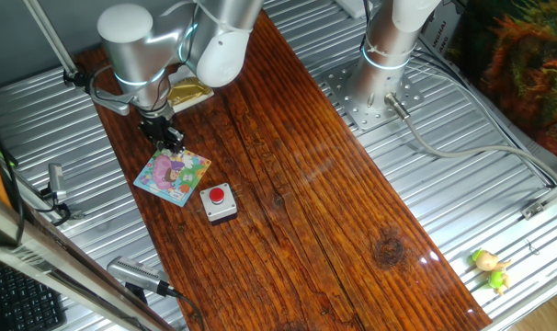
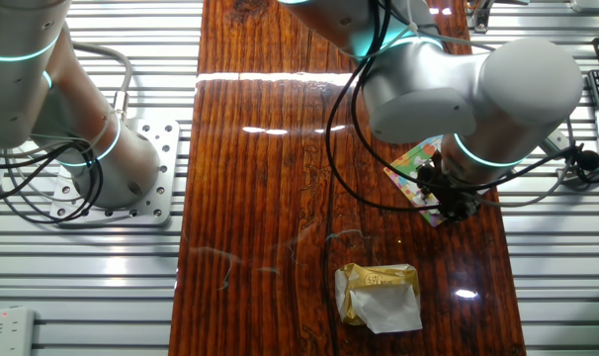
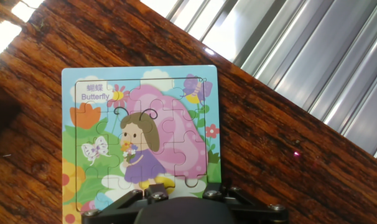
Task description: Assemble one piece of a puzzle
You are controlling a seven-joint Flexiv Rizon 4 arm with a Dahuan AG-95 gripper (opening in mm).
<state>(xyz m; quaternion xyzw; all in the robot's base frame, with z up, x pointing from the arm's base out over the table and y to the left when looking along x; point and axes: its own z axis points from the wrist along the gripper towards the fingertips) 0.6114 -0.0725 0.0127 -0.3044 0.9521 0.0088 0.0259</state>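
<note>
The puzzle (image 3: 142, 124) is a small square board with a pink-purple butterfly girl and blue, green and yellow edges. It lies flat on the wooden tabletop (image 1: 297, 175), and every piece I can see sits in place. My gripper (image 1: 170, 140) points down at the board's far edge. In the hand view the gripper (image 3: 181, 188) covers the board's bottom edge, so the pieces there are hidden. The puzzle (image 1: 173, 175) shows whole in one fixed view. In the other fixed view the arm partly hides the puzzle (image 2: 416, 161) and the gripper (image 2: 450, 203). The fingers' gap is not clear.
A grey box with a red button (image 1: 219, 202) stands just right of the puzzle. A yellowish-gold box (image 2: 379, 294) lies behind the arm. A small yellow-green toy (image 1: 490, 268) sits on the ribbed metal table. A second arm's base (image 1: 380, 87) is bolted beside the board.
</note>
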